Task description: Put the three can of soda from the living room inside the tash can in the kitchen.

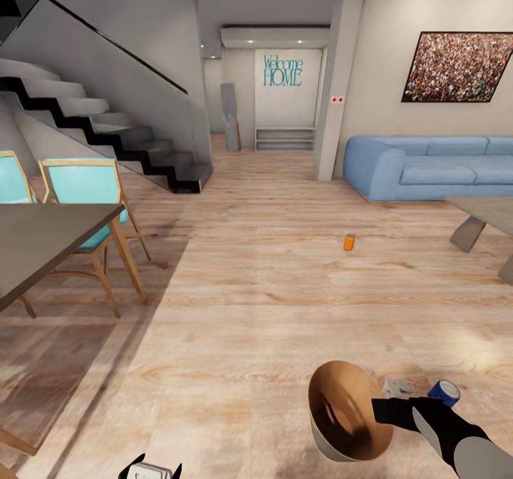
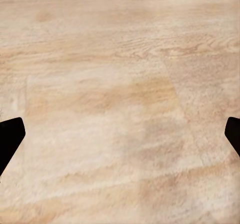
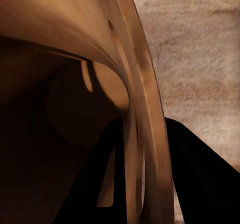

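Trash can (image 1: pixel 342 422): held tilted off the floor, copper mouth facing up; presumably carried to the cans rather than the reverse.
Right gripper (image 1: pixel 385 411): clamped on the trash can's rim (image 3: pixel 142 134), one finger inside, one outside.
Blue soda can (image 1: pixel 445 392): on the floor just beyond the trash can, beside a greyish can (image 1: pixel 399 386).
Orange soda can (image 1: pixel 349 241): farther off, well apart, on open planks.
Left gripper (image 2: pixel 120 134): fingers apart, empty, over bare floor.
Room: wide floor (image 1: pixel 249 286) between dining table (image 1: pixel 43 233) and sofa (image 1: pixel 427 165).
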You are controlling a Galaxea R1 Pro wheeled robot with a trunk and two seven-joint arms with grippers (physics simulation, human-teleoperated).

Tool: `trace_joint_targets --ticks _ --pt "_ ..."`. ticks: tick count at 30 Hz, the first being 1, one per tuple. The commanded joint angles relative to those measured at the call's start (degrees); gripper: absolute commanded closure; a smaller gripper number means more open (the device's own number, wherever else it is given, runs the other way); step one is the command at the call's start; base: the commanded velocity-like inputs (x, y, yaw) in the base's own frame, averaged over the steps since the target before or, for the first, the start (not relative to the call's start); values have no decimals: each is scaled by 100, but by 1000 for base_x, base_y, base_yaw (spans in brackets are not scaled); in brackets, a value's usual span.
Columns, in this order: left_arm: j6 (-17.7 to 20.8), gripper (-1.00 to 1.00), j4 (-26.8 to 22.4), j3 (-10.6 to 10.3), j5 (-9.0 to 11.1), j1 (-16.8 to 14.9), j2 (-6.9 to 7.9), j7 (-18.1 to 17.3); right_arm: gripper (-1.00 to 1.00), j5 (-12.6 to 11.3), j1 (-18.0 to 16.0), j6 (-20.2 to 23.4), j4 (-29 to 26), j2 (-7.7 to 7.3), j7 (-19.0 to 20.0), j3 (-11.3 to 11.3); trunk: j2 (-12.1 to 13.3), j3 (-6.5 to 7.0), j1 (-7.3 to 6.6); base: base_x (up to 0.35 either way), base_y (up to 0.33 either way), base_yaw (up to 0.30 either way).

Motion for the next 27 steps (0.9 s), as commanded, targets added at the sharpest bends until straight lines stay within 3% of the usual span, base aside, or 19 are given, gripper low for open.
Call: trace_joint_targets --ticks 1,27 --pt "0 -100 -3 0 1 2 0 0 100 -40 -2 4 -5 0 -42 -21 41 19 -23 0 0 0" --pt "-9 -100 -33 -7 8 16 -6 0 100 -41 13 -4 -4 83 -21 -27 1084 486 -594 0 0 0"
